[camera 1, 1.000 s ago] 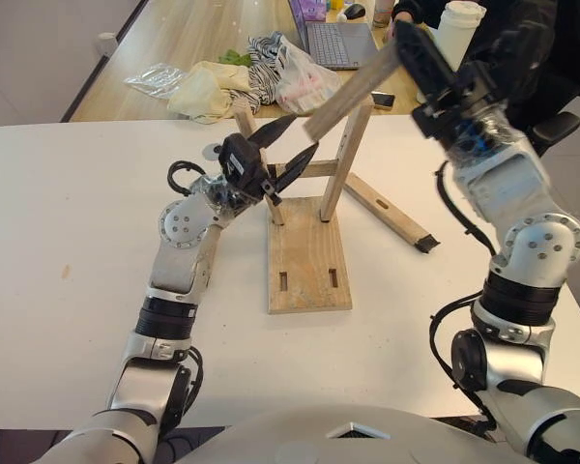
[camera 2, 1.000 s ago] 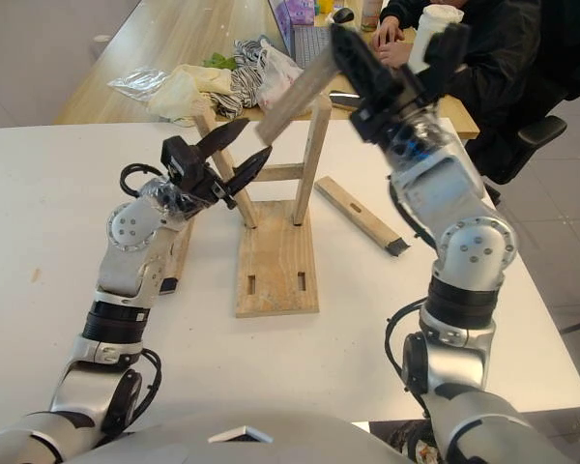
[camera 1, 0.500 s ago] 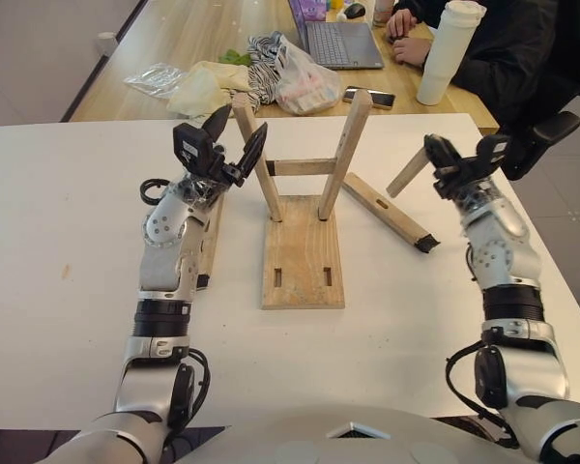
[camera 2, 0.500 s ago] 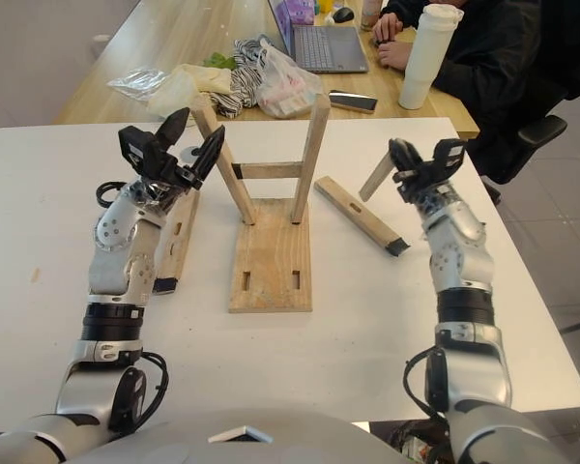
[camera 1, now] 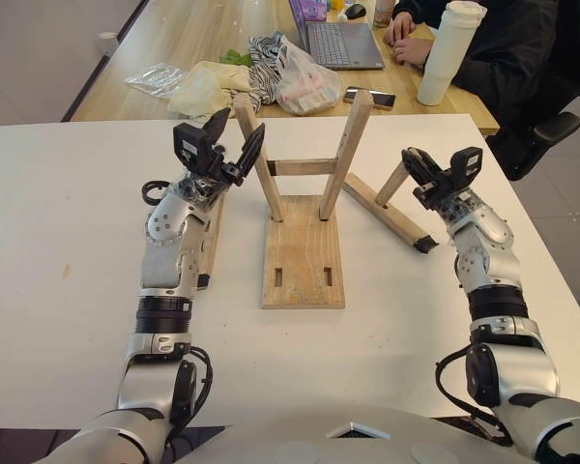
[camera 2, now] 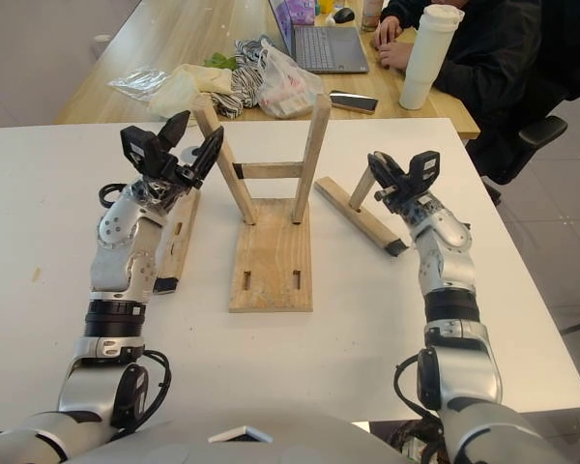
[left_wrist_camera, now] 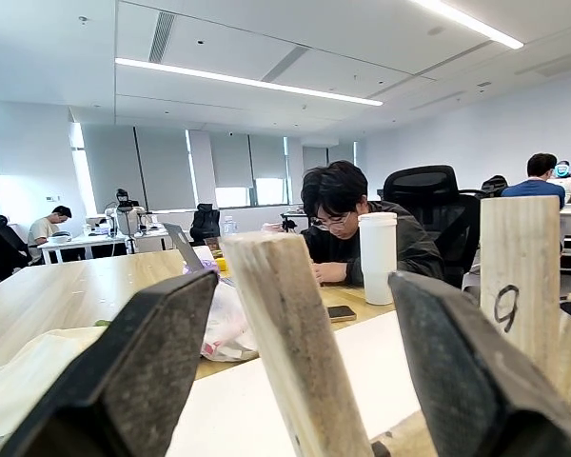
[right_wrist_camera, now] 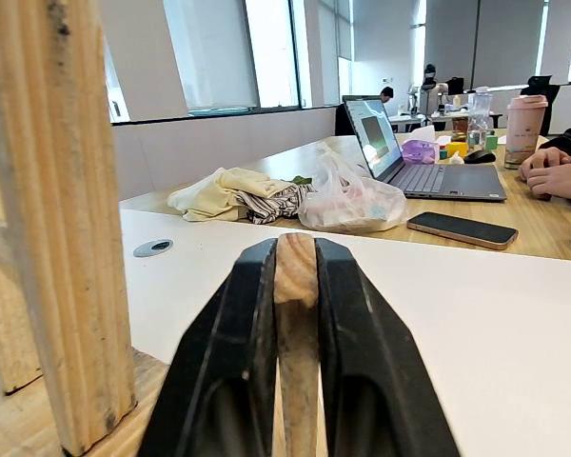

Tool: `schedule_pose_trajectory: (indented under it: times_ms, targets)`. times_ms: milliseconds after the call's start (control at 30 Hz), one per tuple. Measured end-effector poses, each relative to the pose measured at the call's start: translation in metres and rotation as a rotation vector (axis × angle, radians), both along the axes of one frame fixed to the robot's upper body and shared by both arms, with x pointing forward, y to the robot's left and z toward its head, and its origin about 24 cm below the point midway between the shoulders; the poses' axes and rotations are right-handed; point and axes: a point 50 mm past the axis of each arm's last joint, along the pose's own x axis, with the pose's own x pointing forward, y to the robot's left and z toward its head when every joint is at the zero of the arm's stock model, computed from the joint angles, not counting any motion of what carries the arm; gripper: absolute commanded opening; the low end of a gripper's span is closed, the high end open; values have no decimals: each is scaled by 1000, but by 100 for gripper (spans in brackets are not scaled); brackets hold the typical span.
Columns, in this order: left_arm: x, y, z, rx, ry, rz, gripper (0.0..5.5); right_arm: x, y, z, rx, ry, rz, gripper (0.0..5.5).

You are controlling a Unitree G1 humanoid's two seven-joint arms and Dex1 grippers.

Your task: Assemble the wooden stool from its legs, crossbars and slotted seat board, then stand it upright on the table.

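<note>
You have a white worktop [camera 1: 58, 193] in front of you, and the stool is only part built on it. The flat slotted wooden seat board [camera 1: 303, 261] lies at the middle. Two long wooden legs, one on the left [camera 1: 259, 174] and one on the right [camera 1: 346, 155], stand up from the board's far end and lean away from each other. A short wooden crossbar [camera 1: 304, 166] joins them about halfway up.

A loose wooden leg with a dark foot [camera 1: 391, 215] lies flat on the worktop just right of the board. Another [camera 2: 179, 232] lies to the left, partly under your left arm.

Your right pincer [camera 1: 411, 164] is clamped on a short wooden bar [camera 1: 391, 186], whose lower end slants down to the loose right-hand leg. Your left pincer [camera 1: 237, 130] is spread open just short of the top of the left upright leg. Seen from the left wrist, neither finger touches that leg.
</note>
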Motion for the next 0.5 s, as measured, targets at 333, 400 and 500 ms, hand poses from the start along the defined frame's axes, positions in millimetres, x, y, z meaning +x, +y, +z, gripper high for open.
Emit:
schedule_pose_trajectory:
  times_ms: [333,400,500]
  targets:
    - [1,3,-2,-12,14,24,328,-6,-6,-6,-129,24,77,38]
    - [1,4,-3,-14,16,29,328,-6,-15,-6,-139,39,61,38]
    - [2,5,-4,-16,22,33,328,-4,-19,-10,-123,54,41,38]
